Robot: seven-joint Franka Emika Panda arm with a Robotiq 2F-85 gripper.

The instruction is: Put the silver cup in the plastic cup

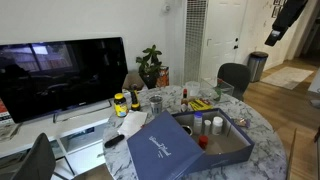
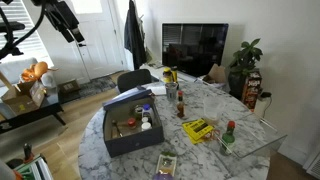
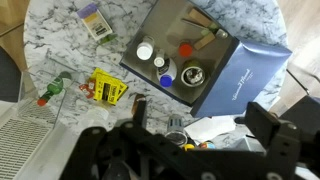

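- Two task items logged; by how they lie, I have handled neither.
- One silver cup: upright, mouth up, on the bench outside the open blue box. It stands beside the white paper and near a yellow-capped bottle. Nothing rests on it or in it that I can make out.
- One plastic cup: entered as probable. I take it to be the faint clear round rim on the bench, outside the box and close to a dark bottle. It is too dim to say more, but I see no metal inside it.
- One claw: fingers spread wide with nothing between them, hanging high above the bench and well apart from both cups. In an exterior view my arm sits up in a top corner, far off the bench.
- Steps done: none, by my reckoning. The silver cup is ungripped and unlifted.
- Steps left: all of them.
  - Come down to the bench and close on the silver cup.
  - Raise it off the bench and carry it to the plastic cup.
  - Lower it in and let go.
- Other stock, not wanted: a yellow packet, and a clear tray holding a red-capped bottle.
- Note: a yellow-capped bottle stands near the silver cup, so I judge the descent will need care.
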